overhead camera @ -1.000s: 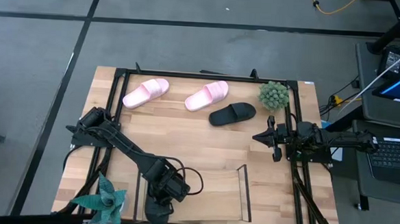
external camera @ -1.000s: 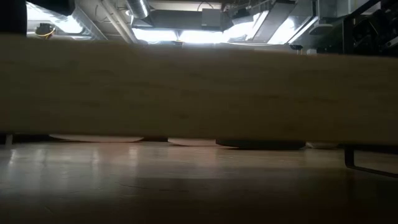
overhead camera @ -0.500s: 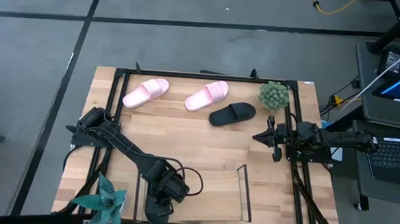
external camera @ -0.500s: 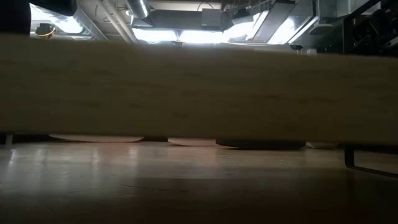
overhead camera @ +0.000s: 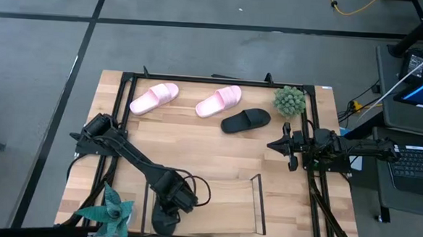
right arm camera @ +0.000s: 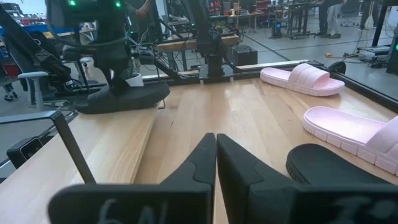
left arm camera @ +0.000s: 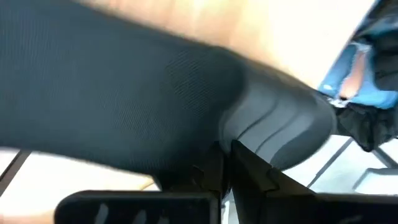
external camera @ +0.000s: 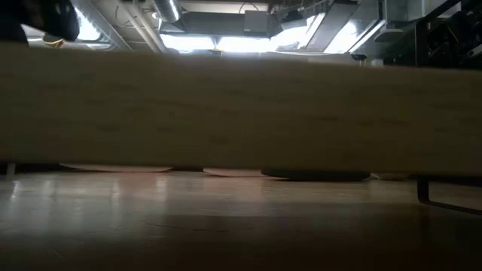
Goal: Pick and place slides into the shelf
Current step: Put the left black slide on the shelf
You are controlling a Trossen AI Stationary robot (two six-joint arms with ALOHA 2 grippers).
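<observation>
In the high view my left gripper (overhead camera: 168,208) points steeply down over the left end of the shelf (overhead camera: 225,206), a wooden base with thin black wire ends, at the table's near edge. It is shut on a black slide (overhead camera: 163,223), which also shows in the right wrist view (right arm camera: 124,98). Two pink slides (overhead camera: 154,98) (overhead camera: 218,101) and a second black slide (overhead camera: 245,121) lie flat on their soles at the far side of the table. My right gripper (overhead camera: 274,145) waits shut and level at the table's right. My left gripper comes at the black slide from above, slanting steeply down. Its two fingers (left arm camera: 249,165) stand close together at the slide's dark upper side (left arm camera: 233,134); the gripper itself hides which part they pinch. The slide is held level above the shelf's wooden base (right arm camera: 134,134).
A round green plant (overhead camera: 290,99) stands at the far right and a spiky teal plant (overhead camera: 109,209) at the near left, close to the left arm. A black frame (overhead camera: 199,79) runs around the table. In the low view a wooden board (external camera: 241,105) hides most of the table.
My left gripper has sunk a little toward the shelf's base, with the black slide still under it.
</observation>
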